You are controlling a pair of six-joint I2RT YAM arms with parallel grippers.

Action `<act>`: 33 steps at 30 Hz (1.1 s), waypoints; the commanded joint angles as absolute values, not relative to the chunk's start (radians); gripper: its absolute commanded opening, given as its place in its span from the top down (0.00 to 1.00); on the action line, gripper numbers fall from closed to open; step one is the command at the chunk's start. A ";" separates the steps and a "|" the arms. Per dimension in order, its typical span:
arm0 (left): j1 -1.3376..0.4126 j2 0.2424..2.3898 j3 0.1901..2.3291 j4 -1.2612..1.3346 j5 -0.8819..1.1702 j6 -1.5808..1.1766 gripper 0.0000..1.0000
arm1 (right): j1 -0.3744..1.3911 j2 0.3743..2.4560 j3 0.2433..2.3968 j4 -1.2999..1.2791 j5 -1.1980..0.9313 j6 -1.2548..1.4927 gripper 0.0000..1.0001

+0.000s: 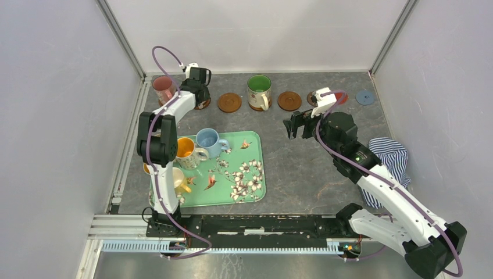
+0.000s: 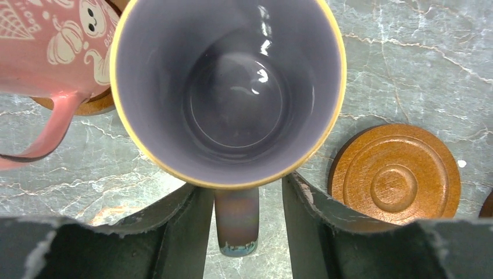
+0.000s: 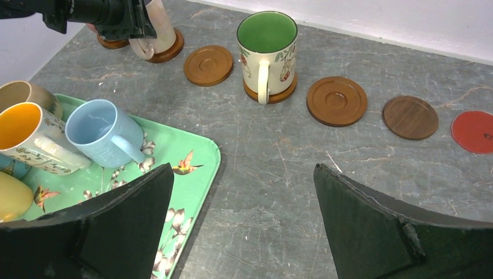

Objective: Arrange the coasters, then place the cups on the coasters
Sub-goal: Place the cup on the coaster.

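Note:
The lilac-inside cup [image 2: 227,93] stands on a wooden coaster [image 3: 171,51] at the back left. My left gripper [image 2: 241,186] is open around its handle [image 2: 236,224], with a gap on the right side. A pink cup [image 1: 163,87] stands just left of it on its own coaster [image 2: 96,106]. Along the back row lie an empty wooden coaster [image 1: 229,102], a green-inside cup [image 1: 259,90] on a coaster, another wooden coaster [image 1: 289,100], a dark brown one [image 3: 410,117], a red one [image 3: 474,131] and a blue-grey one [image 1: 364,96]. My right gripper [image 3: 243,168] hangs open over the table, holding nothing.
A green floral tray [image 1: 244,186] at the front left holds an orange-inside cup [image 1: 186,150], a light blue cup [image 1: 209,139], a yellow cup [image 1: 179,180] and a tan cup [image 3: 20,93]. A striped cloth [image 1: 392,157] lies by the right wall.

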State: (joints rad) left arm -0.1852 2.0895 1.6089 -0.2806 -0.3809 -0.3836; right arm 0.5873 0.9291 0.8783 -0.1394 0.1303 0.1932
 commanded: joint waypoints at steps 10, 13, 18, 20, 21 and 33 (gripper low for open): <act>-0.196 1.865 1.548 -0.248 -0.371 -0.360 0.28 | 0.590 0.958 0.907 -0.142 0.073 0.183 0.02; -0.218 1.812 1.506 -0.258 -0.382 -0.384 0.17 | 0.590 0.968 0.909 -0.147 0.053 0.184 0.02; -0.280 1.699 1.414 -0.279 -0.418 -0.461 0.01 | 0.590 0.983 0.909 -0.152 0.030 0.196 0.02; -0.319 1.661 1.380 -0.301 -0.450 -0.481 0.00 | 0.589 0.986 0.906 -0.154 0.022 0.202 0.02; -0.342 1.645 1.371 -0.320 -0.468 -0.494 0.00 | 0.591 0.988 0.905 -0.155 0.020 0.206 0.02; -0.706 1.506 1.281 -0.582 -0.827 -0.933 0.00 | 0.591 0.974 0.874 -0.155 0.074 0.213 0.02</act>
State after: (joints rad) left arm -0.6022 1.5467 1.2812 -0.4679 -0.6575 -0.6773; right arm 0.5873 0.9920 0.8783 -0.1825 0.0326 0.2050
